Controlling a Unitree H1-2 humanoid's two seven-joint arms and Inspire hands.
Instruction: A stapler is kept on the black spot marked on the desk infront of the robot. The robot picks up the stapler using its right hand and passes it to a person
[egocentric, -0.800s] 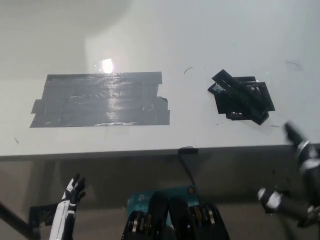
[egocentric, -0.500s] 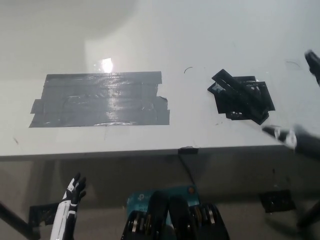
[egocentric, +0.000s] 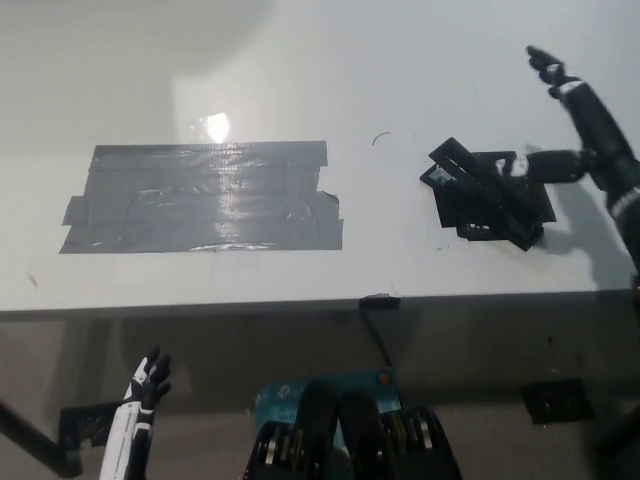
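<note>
Closing well means lowering the open, spread right robot hand squarely over the stapler on the black spot before curling its fingers.

White desk, glare

The light is uneven. A bright glare spot sits on the white tabletop just above the grey tape patch, and the tape itself is shiny. A large soft shadow covers the upper left corner. Under the tabletop edge it is dim. The picture is a little soft and grainy, with no strong motion blur.
</note>
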